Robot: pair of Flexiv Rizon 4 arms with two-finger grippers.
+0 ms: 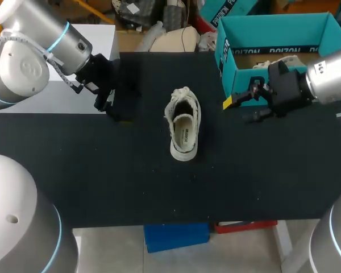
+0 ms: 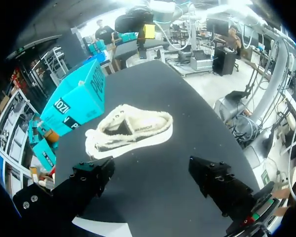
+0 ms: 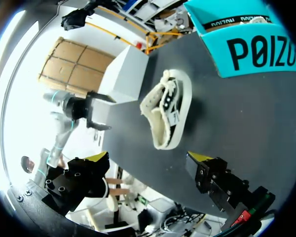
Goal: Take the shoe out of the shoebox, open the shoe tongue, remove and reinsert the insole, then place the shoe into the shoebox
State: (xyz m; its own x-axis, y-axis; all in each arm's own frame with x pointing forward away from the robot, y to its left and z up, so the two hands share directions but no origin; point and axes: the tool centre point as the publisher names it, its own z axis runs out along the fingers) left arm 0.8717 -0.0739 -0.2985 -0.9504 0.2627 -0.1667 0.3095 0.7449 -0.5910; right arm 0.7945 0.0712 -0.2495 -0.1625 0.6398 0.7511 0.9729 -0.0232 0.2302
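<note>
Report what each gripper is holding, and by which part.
Nothing is held. The left gripper and right gripper are open and empty; the shoe lies apart from both.

Cream shoe, teal shoebox, black table

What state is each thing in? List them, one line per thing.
Shoe: upright on its sole on the table, held by nothing.
Shoebox: open, no lid on it, standing on the table.
Left gripper: open, empty.
Right gripper: open, empty.
</note>
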